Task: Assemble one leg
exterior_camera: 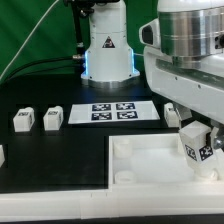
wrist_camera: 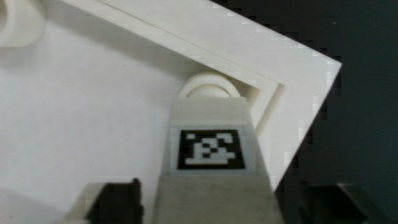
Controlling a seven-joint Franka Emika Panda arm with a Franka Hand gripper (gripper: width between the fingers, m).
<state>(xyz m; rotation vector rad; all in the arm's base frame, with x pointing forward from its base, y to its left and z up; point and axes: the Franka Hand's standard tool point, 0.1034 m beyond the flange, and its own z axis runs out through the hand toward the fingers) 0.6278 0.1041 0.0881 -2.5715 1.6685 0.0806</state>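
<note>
Black counter [exterior_camera: 60, 150], matte, spread across the exterior view. Carries the marker board [exterior_camera: 112, 112], flat, near the middle. To the exterior view's left of that board, a first leg [exterior_camera: 24, 120] and a second leg [exterior_camera: 53, 118], both lying on their sides, just beside each other but apart. At the far left edge, another white piece [exterior_camera: 2, 155], cut off by the frame. Toward the near right, a large white tray [exterior_camera: 155, 165], lying flat. At the back, the arm's white base [exterior_camera: 108, 60].
</note>
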